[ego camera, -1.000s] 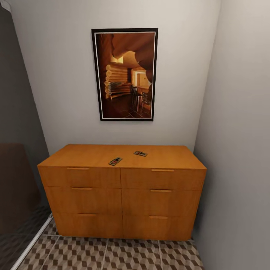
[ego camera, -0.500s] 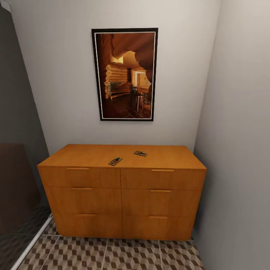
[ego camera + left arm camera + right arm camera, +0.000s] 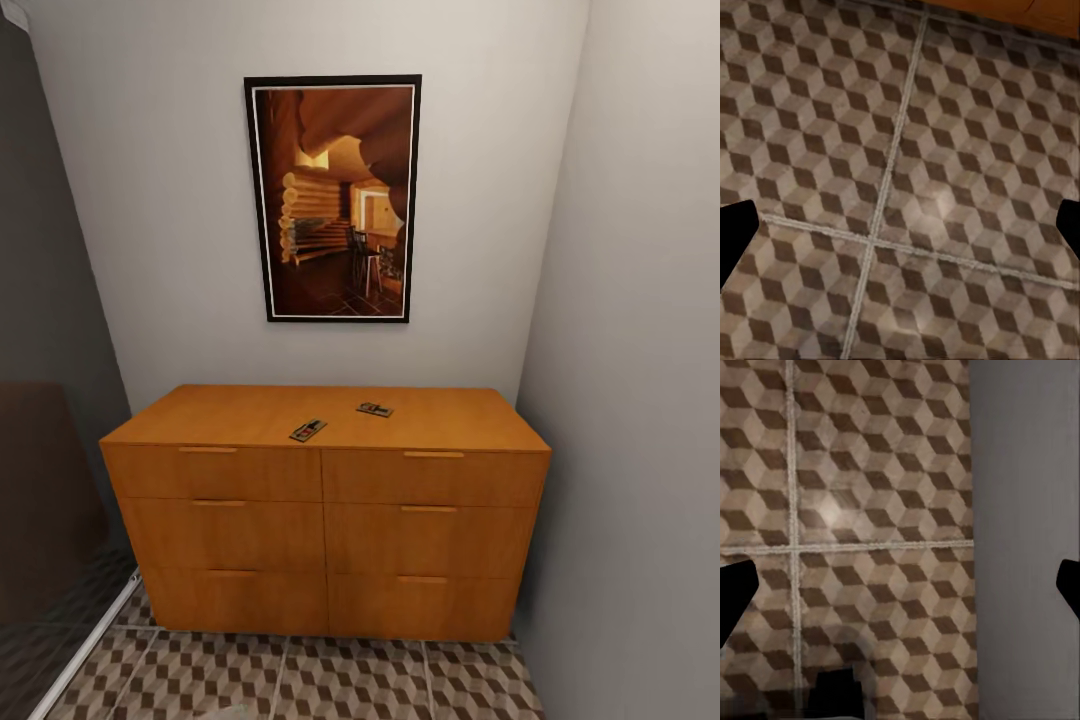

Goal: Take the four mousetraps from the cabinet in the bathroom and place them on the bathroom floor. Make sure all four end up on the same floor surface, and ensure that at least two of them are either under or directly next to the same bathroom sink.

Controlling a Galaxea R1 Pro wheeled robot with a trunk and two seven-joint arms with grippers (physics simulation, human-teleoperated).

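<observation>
The orange-brown cabinet (image 3: 325, 520) stands against the back wall with all its drawers shut. Two mousetraps lie on its top: one (image 3: 308, 431) near the front middle, another (image 3: 375, 409) a little further back and to the right. The cube-pattern bathroom floor (image 3: 330, 680) runs in front of the cabinet. My left gripper (image 3: 900, 232) hangs open over bare tiles, its dark fingertips (image 3: 735, 234) far apart. Over tiles beside a grey wall my right gripper (image 3: 900, 589) is open too, with nothing between its fingertips (image 3: 1069, 585).
A framed picture (image 3: 333, 198) hangs above the cabinet. A grey wall (image 3: 640, 400) closes in on the right, close to the cabinet's end. A dark glass panel (image 3: 45, 480) with a white floor rail (image 3: 85, 650) stands at the left.
A faint pale shape has come up at the bottom edge of the head view; the cabinet and the mousetraps have not moved.
</observation>
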